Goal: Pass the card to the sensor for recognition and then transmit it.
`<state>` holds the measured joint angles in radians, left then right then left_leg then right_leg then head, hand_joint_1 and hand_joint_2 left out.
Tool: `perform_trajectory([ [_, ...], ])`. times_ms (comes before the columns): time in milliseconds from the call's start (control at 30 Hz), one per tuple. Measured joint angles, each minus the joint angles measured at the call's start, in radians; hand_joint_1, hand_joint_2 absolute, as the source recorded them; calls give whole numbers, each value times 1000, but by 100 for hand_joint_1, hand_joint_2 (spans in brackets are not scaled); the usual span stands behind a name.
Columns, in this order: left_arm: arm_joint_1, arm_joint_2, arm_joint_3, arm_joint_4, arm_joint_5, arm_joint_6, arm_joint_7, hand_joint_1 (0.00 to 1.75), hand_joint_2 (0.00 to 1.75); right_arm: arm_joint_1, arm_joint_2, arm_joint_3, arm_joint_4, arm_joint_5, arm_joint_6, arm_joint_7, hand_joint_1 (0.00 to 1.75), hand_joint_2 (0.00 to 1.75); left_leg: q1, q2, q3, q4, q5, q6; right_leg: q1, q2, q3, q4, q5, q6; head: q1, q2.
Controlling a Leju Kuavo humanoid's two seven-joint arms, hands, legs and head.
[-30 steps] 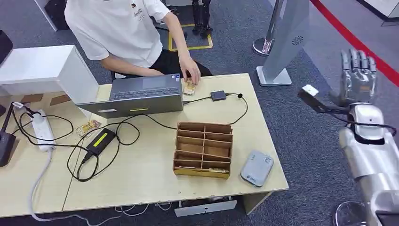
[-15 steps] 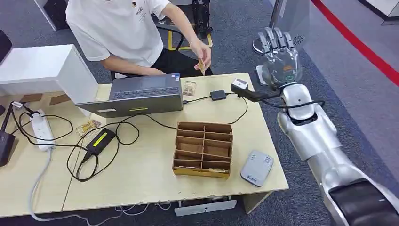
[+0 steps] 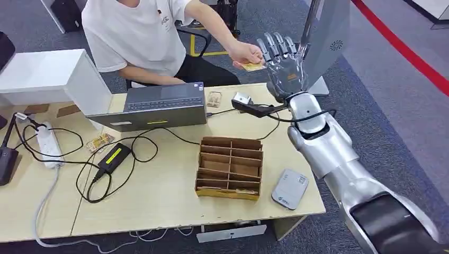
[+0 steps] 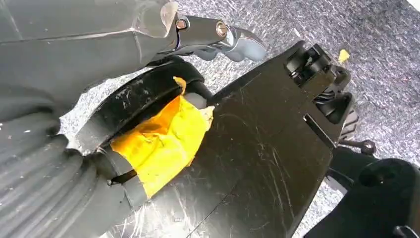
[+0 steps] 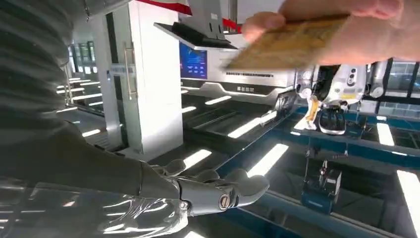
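Note:
A person's hand (image 3: 242, 52) holds out a yellowish card (image 3: 252, 66) beyond the table's back edge. My right hand (image 3: 283, 61) is raised upright beside it with its fingers spread and nothing in it; the card's edge is at my fingers, and I cannot tell whether they touch. In the right wrist view the card (image 5: 287, 47) hangs pinched in the person's fingers, apart from my right hand (image 5: 208, 193). The grey card sensor (image 3: 289, 189) lies at the table's front right. My left hand (image 4: 218, 34) hangs by my body, holding nothing.
A cardboard divider box (image 3: 229, 168) stands mid-table, left of the sensor. A laptop (image 3: 159, 108) sits at the back with another card (image 3: 214, 98) beside it. Cables, a power adapter (image 3: 112, 157) and a power strip (image 3: 47, 145) cover the left. A seated person (image 3: 137, 37) faces me.
My right arm swung left from beyond the table's right side to its back edge. The person lifted a card from beside the laptop and held it out to my hand.

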<state>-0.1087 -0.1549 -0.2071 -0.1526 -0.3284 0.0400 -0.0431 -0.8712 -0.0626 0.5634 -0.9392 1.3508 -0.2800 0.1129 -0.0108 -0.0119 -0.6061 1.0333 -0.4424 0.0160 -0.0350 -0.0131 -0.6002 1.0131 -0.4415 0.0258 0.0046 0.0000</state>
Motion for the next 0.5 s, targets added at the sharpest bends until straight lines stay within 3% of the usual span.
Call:
perform_trajectory([
  [33,0,1,0,0,6,-9,0,0,175,0,1,2,0,0,0,-2,0,175,0,0,0,0,0,0,0,0,0,0,0,0,0,0],
  [233,-3,3,1,0,14,-36,2,0,175,0,3,13,0,-11,6,-8,0,175,0,0,0,0,0,0,1,0,-1,0,0,-1,0,0],
  [267,-4,4,2,0,14,-39,3,0,175,0,3,15,0,-12,6,-8,175,175,0,0,0,0,0,0,1,0,-1,0,0,-1,0,0],
  [500,-5,6,2,0,14,-48,13,0,175,1,3,18,0,-33,32,-27,175,175,1,0,-1,0,0,0,1,0,-1,0,0,-1,0,0],
])
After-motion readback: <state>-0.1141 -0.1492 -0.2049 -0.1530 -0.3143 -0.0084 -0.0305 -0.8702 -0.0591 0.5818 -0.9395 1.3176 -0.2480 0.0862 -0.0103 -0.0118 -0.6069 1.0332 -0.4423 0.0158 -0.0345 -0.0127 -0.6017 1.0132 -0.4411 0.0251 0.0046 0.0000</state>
